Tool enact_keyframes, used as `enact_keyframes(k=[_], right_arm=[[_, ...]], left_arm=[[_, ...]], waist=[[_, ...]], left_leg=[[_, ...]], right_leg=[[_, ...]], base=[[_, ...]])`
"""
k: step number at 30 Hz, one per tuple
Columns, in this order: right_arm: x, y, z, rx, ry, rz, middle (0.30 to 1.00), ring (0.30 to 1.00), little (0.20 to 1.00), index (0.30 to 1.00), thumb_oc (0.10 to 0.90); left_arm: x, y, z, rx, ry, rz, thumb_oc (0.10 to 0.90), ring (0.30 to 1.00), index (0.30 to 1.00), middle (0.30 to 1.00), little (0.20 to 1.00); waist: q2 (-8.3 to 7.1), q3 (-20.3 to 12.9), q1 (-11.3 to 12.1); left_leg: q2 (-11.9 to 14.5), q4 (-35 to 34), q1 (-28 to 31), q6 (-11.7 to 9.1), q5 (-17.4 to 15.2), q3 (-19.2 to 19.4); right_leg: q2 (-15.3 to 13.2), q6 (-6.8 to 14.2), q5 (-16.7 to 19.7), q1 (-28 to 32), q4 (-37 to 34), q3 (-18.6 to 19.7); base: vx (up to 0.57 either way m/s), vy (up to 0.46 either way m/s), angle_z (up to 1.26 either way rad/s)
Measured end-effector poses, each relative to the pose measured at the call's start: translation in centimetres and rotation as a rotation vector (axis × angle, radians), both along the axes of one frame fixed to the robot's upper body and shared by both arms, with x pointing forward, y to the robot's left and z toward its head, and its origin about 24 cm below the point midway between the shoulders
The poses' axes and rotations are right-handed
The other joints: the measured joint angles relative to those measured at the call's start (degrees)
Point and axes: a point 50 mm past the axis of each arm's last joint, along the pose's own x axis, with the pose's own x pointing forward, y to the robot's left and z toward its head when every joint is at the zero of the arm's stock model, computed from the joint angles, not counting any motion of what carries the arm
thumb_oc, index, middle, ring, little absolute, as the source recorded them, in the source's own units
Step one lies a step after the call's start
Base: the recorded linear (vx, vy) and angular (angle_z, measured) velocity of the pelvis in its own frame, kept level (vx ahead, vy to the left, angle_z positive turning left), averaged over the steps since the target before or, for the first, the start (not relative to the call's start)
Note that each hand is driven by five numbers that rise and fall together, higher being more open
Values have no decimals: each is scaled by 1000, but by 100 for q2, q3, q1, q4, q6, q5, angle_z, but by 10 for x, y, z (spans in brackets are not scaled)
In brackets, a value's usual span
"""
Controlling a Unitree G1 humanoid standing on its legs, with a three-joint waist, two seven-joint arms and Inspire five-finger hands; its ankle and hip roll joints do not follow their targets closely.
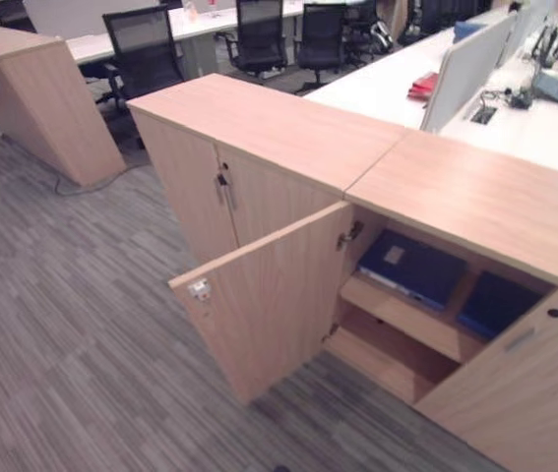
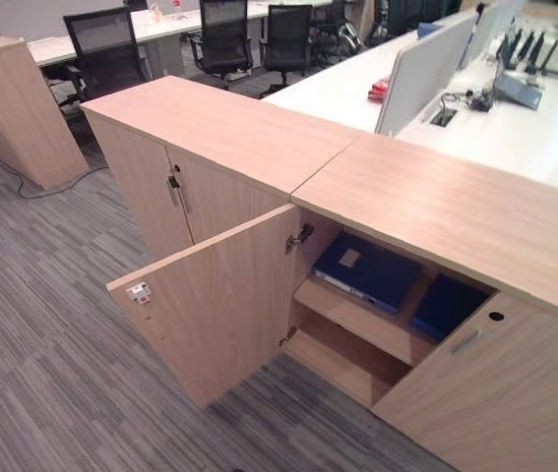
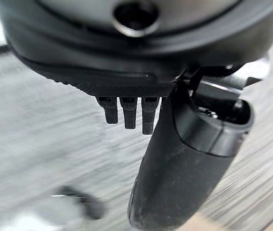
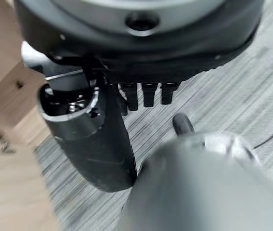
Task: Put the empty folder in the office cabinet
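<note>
Although the light wooden office cabinet [image 1: 475,197] has one door [image 1: 259,295] swung wide open, both hands hang down by the striped grey carpet floor [image 1: 62,334] with nothing in them. The left hand [image 3: 175,163] has relaxed, loose fingers, and so does the right hand [image 4: 102,144]. Two flat dark blue folders lie on the upper shelf [image 1: 406,320] inside: one on the left with a pale label [image 1: 411,265], one on the right [image 1: 495,303], just beside it. I cannot tell which is the empty one. An empty folder should be light, stiff and a bit smooth, so pinching it by a long edge or spine seems best.
</note>
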Motion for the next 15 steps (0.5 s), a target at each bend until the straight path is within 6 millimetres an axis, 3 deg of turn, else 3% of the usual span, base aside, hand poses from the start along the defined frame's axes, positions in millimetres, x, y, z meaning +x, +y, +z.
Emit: enact_keyframes(k=[4, 8, 10, 11, 15], right_arm=[[8, 6, 2, 33, -38, 41, 900, 900, 900, 900, 800], [8, 7, 2, 41, -40, 43, 900, 900, 900, 900, 800], [8, 7, 2, 43, -38, 44, 900, 900, 900, 900, 800], [9, 7, 2, 43, -41, 45, 900, 900, 900, 900, 800], [15, 6, 3, 45, -52, 50, 900, 900, 900, 900, 800]], left_arm=[[17, 36, 21, 84, -56, 1, 800, 900, 900, 900, 900], [65, 77, 63, 262, -180, -116, 800, 900, 900, 900, 900], [77, 86, 74, 316, -201, -151, 800, 900, 900, 900, 900], [96, 94, 89, 368, -233, -200, 800, 900, 900, 900, 900], [128, 105, 117, 457, -310, -261, 800, 900, 900, 900, 900]], waist=[[1, -17, -40], [-49, -5, -167], [-72, -6, -161], [-103, 2, -235], [-132, 19, -382]], left_leg=[[152, 3, -1, -195, 37, 290], [164, 24, 49, -214, 32, 417], [163, 22, 89, -234, 18, 453], [162, 22, 103, -275, -8, 470], [173, 25, 130, -285, -7, 574]], right_leg=[[127, -61, -68, -171, -16, 202], [140, -68, -64, -225, -26, 331], [132, -74, -58, -218, -36, 376], [130, -72, -60, -233, -33, 411], [154, -85, -45, -248, -87, 491]], base=[[-8, 18, -30], [-8, -4, -18], [-12, -13, -16], [-17, -7, -9], [-9, -13, -11]])
